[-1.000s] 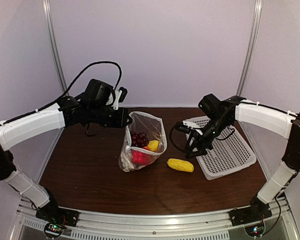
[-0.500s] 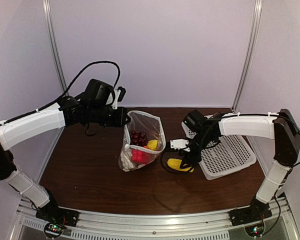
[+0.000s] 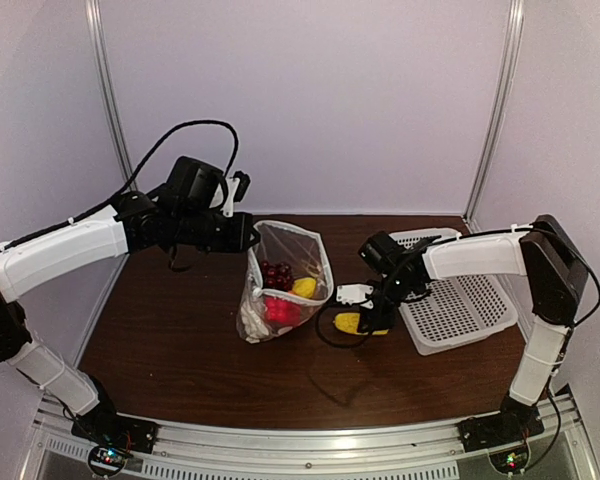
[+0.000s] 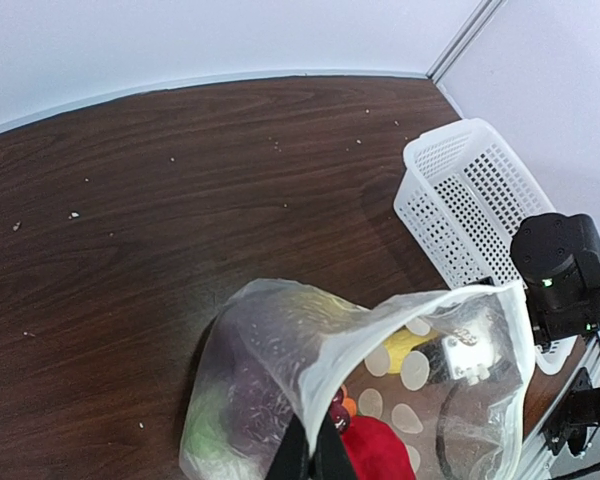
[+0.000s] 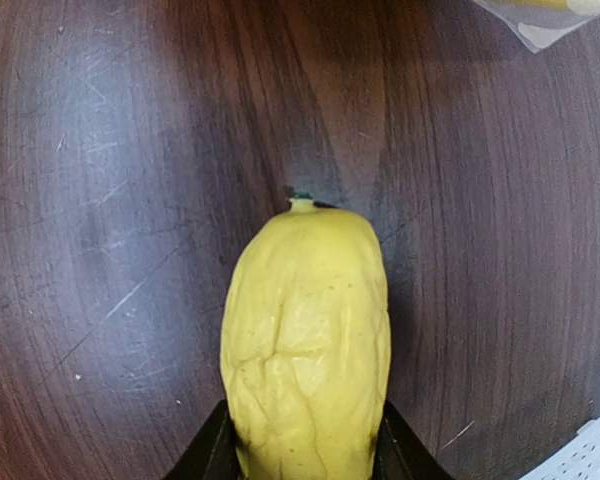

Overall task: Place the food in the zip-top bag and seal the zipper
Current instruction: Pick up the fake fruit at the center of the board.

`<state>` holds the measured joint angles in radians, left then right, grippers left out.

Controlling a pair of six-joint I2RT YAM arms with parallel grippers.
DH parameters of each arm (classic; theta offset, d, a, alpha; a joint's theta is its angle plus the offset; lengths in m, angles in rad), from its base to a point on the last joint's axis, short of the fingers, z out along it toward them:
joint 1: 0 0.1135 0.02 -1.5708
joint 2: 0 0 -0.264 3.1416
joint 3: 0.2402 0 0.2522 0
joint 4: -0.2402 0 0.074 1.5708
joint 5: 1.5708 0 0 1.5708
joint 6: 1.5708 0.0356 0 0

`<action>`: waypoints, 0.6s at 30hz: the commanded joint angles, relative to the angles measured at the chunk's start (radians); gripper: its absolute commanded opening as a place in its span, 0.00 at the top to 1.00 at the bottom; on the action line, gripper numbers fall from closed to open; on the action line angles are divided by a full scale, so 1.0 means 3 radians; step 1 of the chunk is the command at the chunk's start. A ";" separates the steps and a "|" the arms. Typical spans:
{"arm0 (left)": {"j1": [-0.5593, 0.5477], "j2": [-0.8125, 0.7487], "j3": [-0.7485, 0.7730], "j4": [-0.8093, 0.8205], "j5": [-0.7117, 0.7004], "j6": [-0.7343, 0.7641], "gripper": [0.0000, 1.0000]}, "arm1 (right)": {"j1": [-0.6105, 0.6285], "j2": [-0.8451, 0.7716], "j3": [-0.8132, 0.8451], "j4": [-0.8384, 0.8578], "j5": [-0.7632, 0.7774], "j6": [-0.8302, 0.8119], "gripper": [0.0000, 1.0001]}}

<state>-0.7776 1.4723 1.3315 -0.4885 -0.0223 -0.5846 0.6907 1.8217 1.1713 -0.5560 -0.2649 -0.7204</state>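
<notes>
worktop (image 3: pixel 180 340) from above: yellow toy vegetable (image 3: pixel 356 323) lies between zip-top bag (image 3: pixel 280 290) and mesh basket (image 3: pixel 460 300), under the low-bent right claw (image 3: pixel 365 312). left wrist: left claw (image 4: pixel 310 455) pinched together on the bag's rim, mouth open. right wrist: vegetable's long axis runs straight ahead, fingers (image 5: pixel 205 455) against both sides; firm grip i cannot tell.

Surface (image 4: pixel 130 200): dark brown wood grain, fine scratches, a few pale specks. Three things on it.
- Yellow piece (image 5: pixel 305 350) lies flat between the right claw (image 3: pixel 368 318) fingers, which sit against both its sides.
- White mesh basket (image 3: pixel 460 300) sits upright just to the right of that claw.
- Zip-top bag (image 3: pixel 280 290) stands with its bottom on the surface, below the left claw (image 3: pixel 248 238) pinching its rim. It is near the right claw's left side, apart from the yellow piece.
</notes>
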 commanded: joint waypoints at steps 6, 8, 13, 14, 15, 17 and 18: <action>0.0041 -0.0050 -0.0017 0.0178 0.0047 0.0016 1.00 | 0.0037 -0.0979 -0.0015 -0.0885 -0.0721 -0.0370 0.70; 0.0042 -0.0045 -0.0044 0.0219 0.0067 0.0016 1.00 | 0.0069 -0.1213 0.0110 -0.1178 -0.0929 -0.0452 0.70; 0.0044 -0.0003 -0.0055 0.0308 0.0228 0.0006 1.00 | 0.0126 -0.1431 0.0558 -0.0941 -0.1370 0.0087 0.69; 0.0042 0.0004 -0.0045 0.0303 0.0244 0.0006 1.00 | 0.0142 -0.1427 0.0601 -0.0750 -0.1420 0.0266 0.68; 0.0041 0.0002 -0.0043 0.0304 0.0256 0.0005 1.00 | 0.0157 -0.1414 0.0624 -0.0541 -0.1457 0.0450 0.68; 0.0043 -0.0001 -0.0036 0.0309 0.0285 0.0002 1.00 | 0.0192 -0.1348 0.0676 -0.0189 -0.1574 0.0660 0.68; 0.0041 -0.0004 -0.0036 0.0306 0.0295 0.0003 1.00 | 0.0215 -0.1299 0.0718 -0.0030 -0.1602 0.0792 0.68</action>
<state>-0.7750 1.4731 1.3209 -0.4629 0.0330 -0.5850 0.7357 1.3853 1.3571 -0.7471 -0.6422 -0.6647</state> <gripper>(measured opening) 0.006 0.384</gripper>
